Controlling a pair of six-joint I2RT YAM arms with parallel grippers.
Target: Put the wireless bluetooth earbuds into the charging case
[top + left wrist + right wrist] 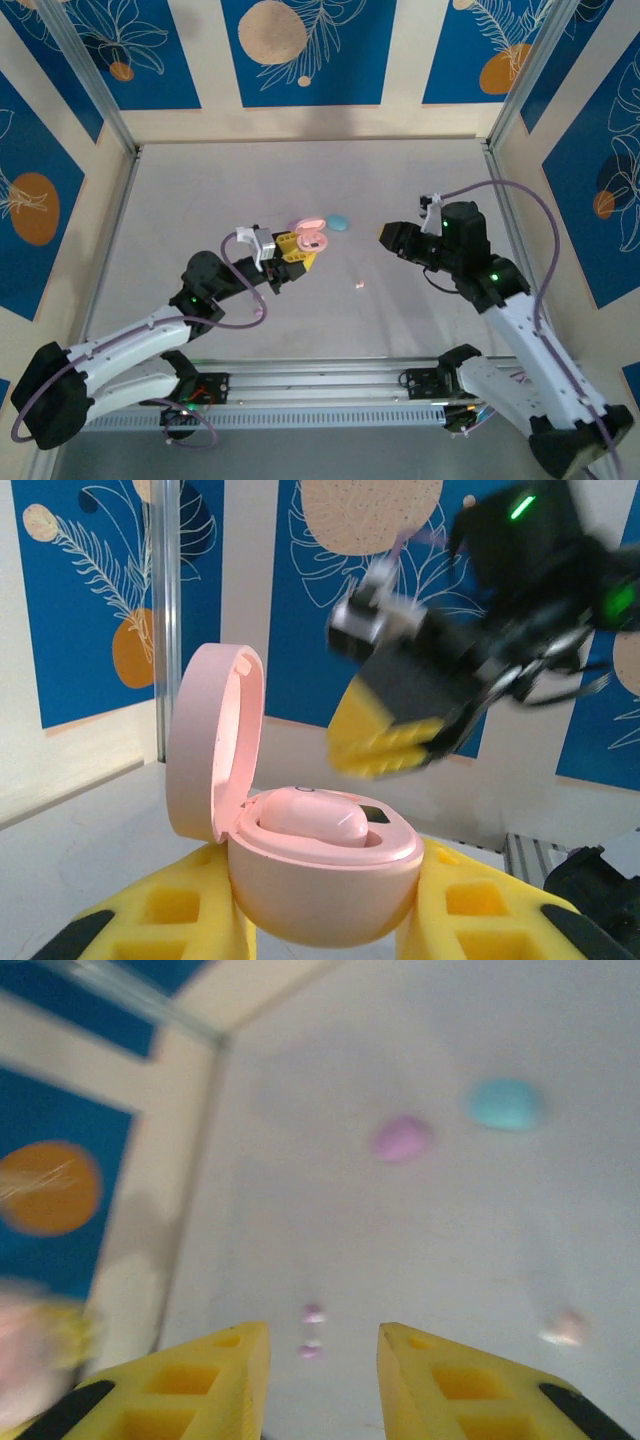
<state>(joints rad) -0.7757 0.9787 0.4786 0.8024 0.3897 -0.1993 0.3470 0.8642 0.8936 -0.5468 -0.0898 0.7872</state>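
My left fingers (170,910) are clamped on the pink charging case (325,880), mid-worktop and a little left of centre. Its lid (215,745) stands open, and one pink bud (310,820) sits in the tray. I judge there is room beside it for a second. My right fingers (215,1380) are apart with nothing between them, just right of the case.

The first risk I see is a knock. The right arm is close to the upright lid, and a careless sweep could flip it shut or lever the case out of my left grip. That could tip the seated bud out.

The second is the pickup. A loose bud (360,285) lies on the bare worktop (200,200), nearer than the case and to its right. The right wrist view also gives me two tiny lilac buds (313,1313). They are small and rounded, so a pinch landing off-centre would likely flick one away.

That view is badly blurred, so lining up from it now would be guesswork. A lilac case (402,1140) and a light blue case (505,1103) lie beyond, so I could also fetch a bud of the wrong colour.
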